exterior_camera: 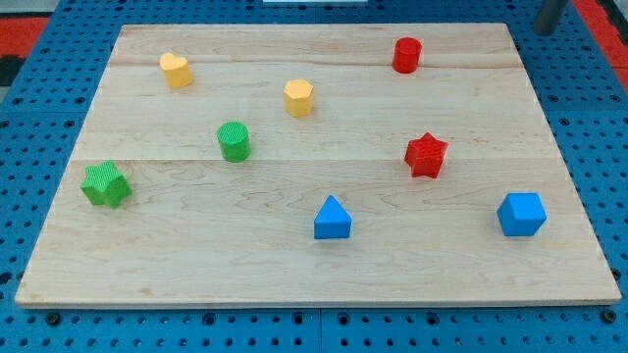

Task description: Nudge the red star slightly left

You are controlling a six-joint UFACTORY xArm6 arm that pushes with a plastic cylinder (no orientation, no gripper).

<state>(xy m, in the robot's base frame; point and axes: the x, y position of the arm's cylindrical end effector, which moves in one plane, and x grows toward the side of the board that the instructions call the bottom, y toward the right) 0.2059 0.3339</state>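
Observation:
The red star (426,155) lies on the wooden board (314,265), right of centre. My rod shows only at the view's top right corner, and its tip (544,30) is just past the board's top right corner. The tip is far above and to the right of the red star and touches no block.
A red cylinder (406,55) is at the top, right of centre. A yellow heart-like block (176,70) and a yellow hexagon (298,97) are at the upper left. A green cylinder (234,141), a green star (106,184), a blue triangle (332,219) and a blue cube (520,214) are also there.

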